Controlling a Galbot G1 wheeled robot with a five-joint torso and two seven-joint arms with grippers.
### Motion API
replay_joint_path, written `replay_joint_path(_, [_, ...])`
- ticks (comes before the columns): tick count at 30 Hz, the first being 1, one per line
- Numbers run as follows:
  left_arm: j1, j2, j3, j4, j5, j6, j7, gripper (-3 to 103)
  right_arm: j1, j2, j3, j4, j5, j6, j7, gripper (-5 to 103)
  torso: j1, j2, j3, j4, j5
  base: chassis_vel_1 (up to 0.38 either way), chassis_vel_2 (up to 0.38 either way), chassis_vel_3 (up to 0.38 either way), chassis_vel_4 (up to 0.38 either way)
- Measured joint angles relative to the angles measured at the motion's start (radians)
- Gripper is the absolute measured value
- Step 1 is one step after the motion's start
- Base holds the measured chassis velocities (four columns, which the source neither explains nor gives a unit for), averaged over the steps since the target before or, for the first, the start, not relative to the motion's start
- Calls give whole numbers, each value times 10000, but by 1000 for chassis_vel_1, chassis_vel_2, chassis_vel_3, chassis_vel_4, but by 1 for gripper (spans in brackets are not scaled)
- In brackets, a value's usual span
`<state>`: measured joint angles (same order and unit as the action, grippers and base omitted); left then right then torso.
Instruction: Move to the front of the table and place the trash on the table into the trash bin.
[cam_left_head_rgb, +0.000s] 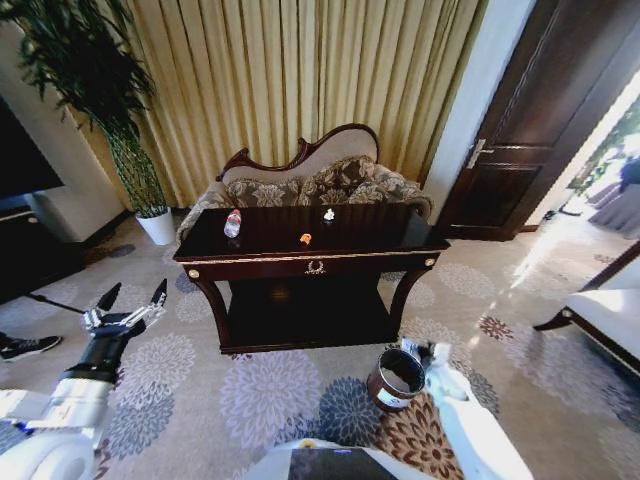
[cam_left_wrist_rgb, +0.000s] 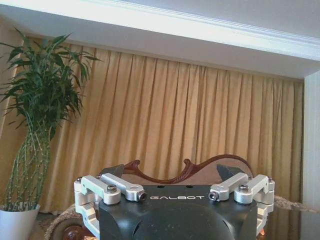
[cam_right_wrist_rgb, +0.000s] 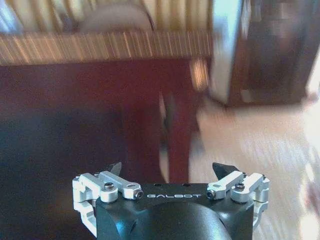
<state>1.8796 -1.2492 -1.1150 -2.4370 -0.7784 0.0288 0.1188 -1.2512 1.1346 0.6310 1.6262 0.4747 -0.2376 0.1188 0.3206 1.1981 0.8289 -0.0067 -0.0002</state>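
The dark glossy table (cam_left_head_rgb: 380, 232) with gold trim stands ahead of me on the carpet. On its top lie a clear bottle (cam_left_head_rgb: 232, 223) with a red cap at the left, an orange scrap (cam_left_head_rgb: 305, 239) near the front edge and a white scrap (cam_left_head_rgb: 329, 214) farther back. The round brown trash bin (cam_left_head_rgb: 396, 379) sits on the floor at the table's front right. My left gripper (cam_left_head_rgb: 133, 297) (cam_left_wrist_rgb: 171, 171) hangs open and empty, short of the table's left end. Just behind the bin, my right gripper (cam_left_head_rgb: 420, 350) (cam_right_wrist_rgb: 170, 169) is open and empty, facing a table leg (cam_right_wrist_rgb: 176, 130).
A patterned sofa (cam_left_head_rgb: 320, 175) stands close behind the table. A white plant pot (cam_left_head_rgb: 157, 226) with a tall plant is at the back left, a dark cabinet (cam_left_head_rgb: 30, 250) at the left and a dark door (cam_left_head_rgb: 540, 130) at the back right. A white seat (cam_left_head_rgb: 610, 312) juts in at the right.
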Motion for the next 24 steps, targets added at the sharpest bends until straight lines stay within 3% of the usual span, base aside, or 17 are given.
replay_joint_path(5, [-16, -37, 39, -53, 165, 5, -14, 100, 20, -729, 264, 3344, 1078, -994, 1, 100, 0, 0, 0, 4, 0, 0, 0, 0, 0])
replay_joint_path(13, [1, -67, -19, -105, 164, 10, -31, 100, 96, -1120, 236, 6059, 2231, -2184, 0, 100, 0, 0, 0, 3, 2, 0, 0, 0, 0])
replay_joint_path(17, [8, -102, -39, -101, 164, 11, -31, 100, 34, -1077, -9, 6696, 2355, -2518, 0, 100, -1, 0, -1, 2, 2, 0, 0, 0, 0])
replay_joint_path(24, [-26, -89, -43, -25, 162, 11, -31, 100, 6, -986, -151, 6382, 2088, -2320, 0, 100, 0, 0, 0, 2, 4, 0, 0, 0, 0])
